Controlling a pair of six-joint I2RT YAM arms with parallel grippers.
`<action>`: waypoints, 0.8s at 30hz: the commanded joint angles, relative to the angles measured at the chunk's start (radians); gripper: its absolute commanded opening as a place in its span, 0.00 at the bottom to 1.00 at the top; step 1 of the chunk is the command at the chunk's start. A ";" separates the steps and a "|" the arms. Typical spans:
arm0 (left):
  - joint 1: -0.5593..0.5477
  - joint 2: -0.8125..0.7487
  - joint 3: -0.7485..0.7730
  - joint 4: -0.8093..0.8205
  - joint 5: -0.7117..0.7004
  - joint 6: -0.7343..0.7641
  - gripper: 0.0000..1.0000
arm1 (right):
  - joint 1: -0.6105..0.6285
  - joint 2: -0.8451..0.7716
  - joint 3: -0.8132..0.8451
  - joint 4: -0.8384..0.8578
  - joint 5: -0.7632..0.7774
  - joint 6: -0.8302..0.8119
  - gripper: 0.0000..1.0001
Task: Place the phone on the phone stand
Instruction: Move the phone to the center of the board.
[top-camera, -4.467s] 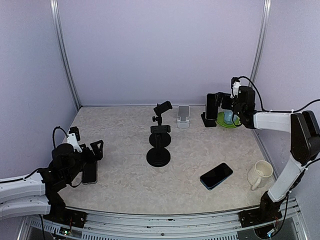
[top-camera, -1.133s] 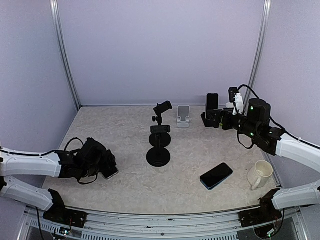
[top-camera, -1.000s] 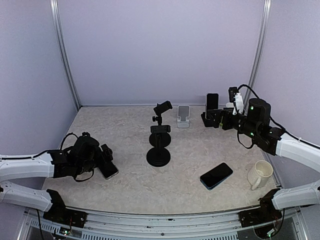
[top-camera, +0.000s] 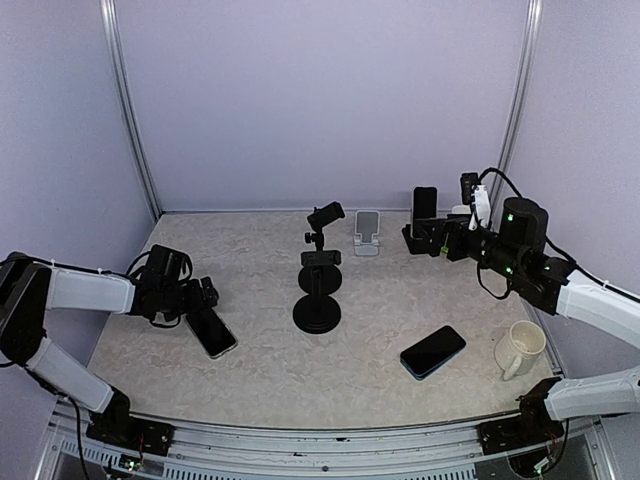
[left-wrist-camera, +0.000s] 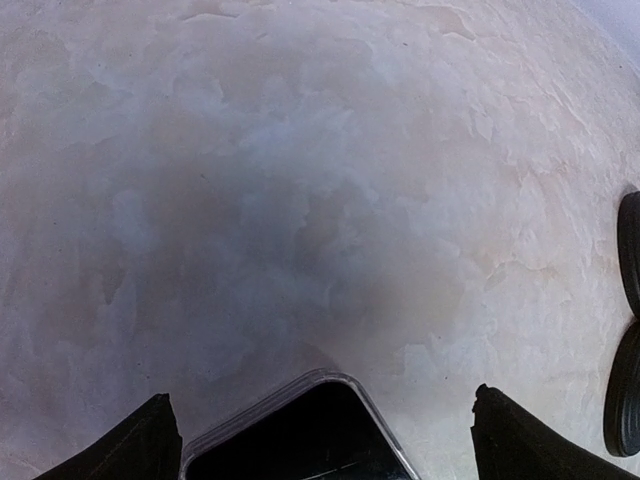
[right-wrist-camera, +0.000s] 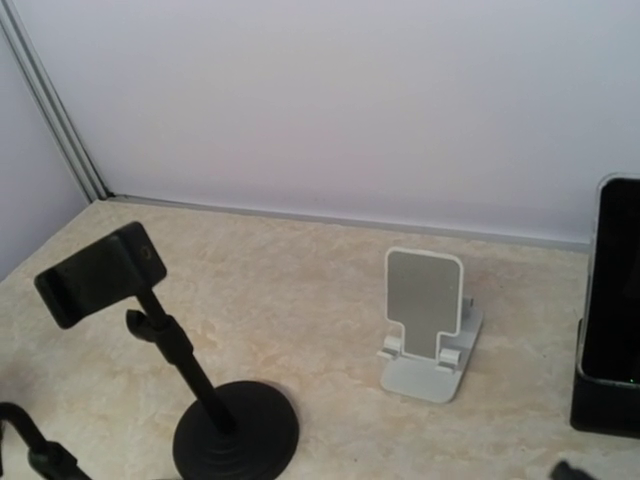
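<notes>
A dark phone in a clear case (top-camera: 212, 332) lies flat on the table at the left. My left gripper (top-camera: 201, 297) is open just behind it, apart from it. In the left wrist view my left gripper (left-wrist-camera: 320, 425) has one corner of that phone (left-wrist-camera: 300, 435) between its spread fingertips (left-wrist-camera: 150, 440). A small white phone stand (top-camera: 367, 232) stands empty at the back, also in the right wrist view (right-wrist-camera: 428, 325). My right gripper (top-camera: 424, 241) hovers open and empty before a black dock holding an upright phone (top-camera: 424, 210). Another phone (top-camera: 433, 351) lies at the front right.
A tall black clamp stand (top-camera: 318, 290) on a round base stands mid-table; it also shows in the right wrist view (right-wrist-camera: 160, 340). A cream mug (top-camera: 520, 348) stands near the right edge. Walls and metal posts close the back and sides.
My left gripper has pulled back to the left, off the cased phone, which stays flat on the table. The right arm has barely moved.
</notes>
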 joint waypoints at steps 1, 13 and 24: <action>0.008 0.033 0.026 0.047 0.053 0.036 0.99 | 0.010 -0.027 -0.015 0.004 -0.014 0.009 1.00; 0.004 0.012 -0.031 0.088 0.145 0.005 0.99 | 0.012 -0.062 0.058 -0.097 -0.081 -0.049 1.00; -0.034 -0.062 -0.087 0.058 0.139 -0.030 0.99 | 0.053 -0.083 0.204 -0.215 -0.188 -0.109 1.00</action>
